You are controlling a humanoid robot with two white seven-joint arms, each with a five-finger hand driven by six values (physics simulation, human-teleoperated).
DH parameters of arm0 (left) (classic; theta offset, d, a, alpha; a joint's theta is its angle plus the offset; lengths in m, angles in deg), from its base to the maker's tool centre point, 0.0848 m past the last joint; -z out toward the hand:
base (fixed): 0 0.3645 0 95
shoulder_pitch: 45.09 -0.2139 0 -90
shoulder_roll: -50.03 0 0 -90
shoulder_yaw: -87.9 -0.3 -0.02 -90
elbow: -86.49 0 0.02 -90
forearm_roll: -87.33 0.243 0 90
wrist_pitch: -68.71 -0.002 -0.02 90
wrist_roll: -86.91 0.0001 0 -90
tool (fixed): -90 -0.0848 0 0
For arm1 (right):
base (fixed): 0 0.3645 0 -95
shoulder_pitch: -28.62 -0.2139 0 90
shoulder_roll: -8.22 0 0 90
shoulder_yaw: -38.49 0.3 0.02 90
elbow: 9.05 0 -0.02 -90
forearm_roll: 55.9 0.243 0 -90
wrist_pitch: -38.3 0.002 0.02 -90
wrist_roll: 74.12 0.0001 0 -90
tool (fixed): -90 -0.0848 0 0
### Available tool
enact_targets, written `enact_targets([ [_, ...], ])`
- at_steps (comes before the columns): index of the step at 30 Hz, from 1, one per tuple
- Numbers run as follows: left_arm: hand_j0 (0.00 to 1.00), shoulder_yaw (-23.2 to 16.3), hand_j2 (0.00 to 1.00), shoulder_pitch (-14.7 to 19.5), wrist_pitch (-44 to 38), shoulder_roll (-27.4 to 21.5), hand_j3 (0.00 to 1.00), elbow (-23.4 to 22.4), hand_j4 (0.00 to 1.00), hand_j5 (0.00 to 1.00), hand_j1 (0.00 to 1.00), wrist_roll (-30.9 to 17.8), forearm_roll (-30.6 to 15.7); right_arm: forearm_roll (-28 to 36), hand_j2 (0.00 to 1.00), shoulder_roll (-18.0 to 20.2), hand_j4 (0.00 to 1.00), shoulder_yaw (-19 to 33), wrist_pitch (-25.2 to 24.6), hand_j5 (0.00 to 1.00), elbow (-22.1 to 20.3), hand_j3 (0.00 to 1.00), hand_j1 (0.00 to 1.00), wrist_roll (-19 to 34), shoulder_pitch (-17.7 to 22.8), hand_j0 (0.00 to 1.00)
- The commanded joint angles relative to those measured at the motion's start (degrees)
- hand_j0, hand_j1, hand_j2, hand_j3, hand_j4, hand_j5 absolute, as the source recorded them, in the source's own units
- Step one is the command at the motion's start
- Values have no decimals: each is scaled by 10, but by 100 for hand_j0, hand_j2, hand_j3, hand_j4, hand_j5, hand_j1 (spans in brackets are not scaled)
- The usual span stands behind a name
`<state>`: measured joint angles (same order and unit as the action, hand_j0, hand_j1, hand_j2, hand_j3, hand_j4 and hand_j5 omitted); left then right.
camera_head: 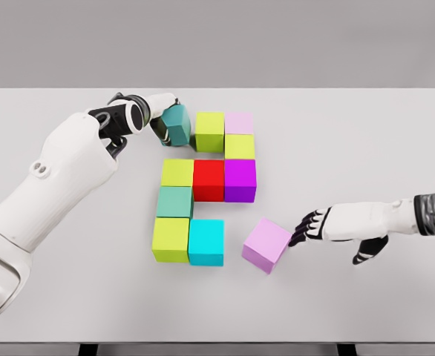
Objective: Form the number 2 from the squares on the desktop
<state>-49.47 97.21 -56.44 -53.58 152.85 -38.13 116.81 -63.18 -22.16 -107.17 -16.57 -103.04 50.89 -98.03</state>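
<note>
Item: block numeral on white table [47,297], two pieces unplaced. Left hand [162,119] is closed around the teal cube [177,123], which sits tilted at the top-left corner beside the lime cube [209,131]; seating it askew could shove that row. Right hand [314,222], fingers extended and gripping nothing, touches the rotated pink cube [266,245]; an off-centre push may spin it into the cyan cube [206,242]

Red cube [208,180], purple cube [240,179], cyan cube [206,242], white table [366,148]
</note>
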Motion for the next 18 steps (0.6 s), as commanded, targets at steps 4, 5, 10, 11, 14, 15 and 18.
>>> enact_targets([
  [4,49,1,49,-1,1,11,49,-1,49,49,49,0,2,4,100,-9,100,1,-1,100,22,100,100,0,-3,100],
  [5,49,1,49,0,1,11,49,-1,49,49,49,0,2,4,100,-9,100,1,-1,100,25,100,100,0,-4,100],
  [10,49,1,49,0,1,13,49,-6,49,49,49,0,2,4,100,-30,100,1,-1,100,41,100,100,0,-15,100],
  [11,49,1,49,0,1,14,49,-6,49,49,49,0,3,5,100,-31,100,1,-1,100,42,100,100,0,-15,100],
  [14,50,1,50,-2,1,14,50,-6,50,50,50,0,3,5,100,-35,100,1,-1,100,41,100,100,0,-15,100],
  [15,51,1,51,-2,1,14,51,-6,51,51,51,0,3,5,100,-35,100,1,-1,100,40,100,100,0,-15,100],
  [18,59,1,59,-2,1,14,59,-6,59,59,59,0,3,4,100,-49,100,1,-1,100,41,100,100,0,-18,100],
])
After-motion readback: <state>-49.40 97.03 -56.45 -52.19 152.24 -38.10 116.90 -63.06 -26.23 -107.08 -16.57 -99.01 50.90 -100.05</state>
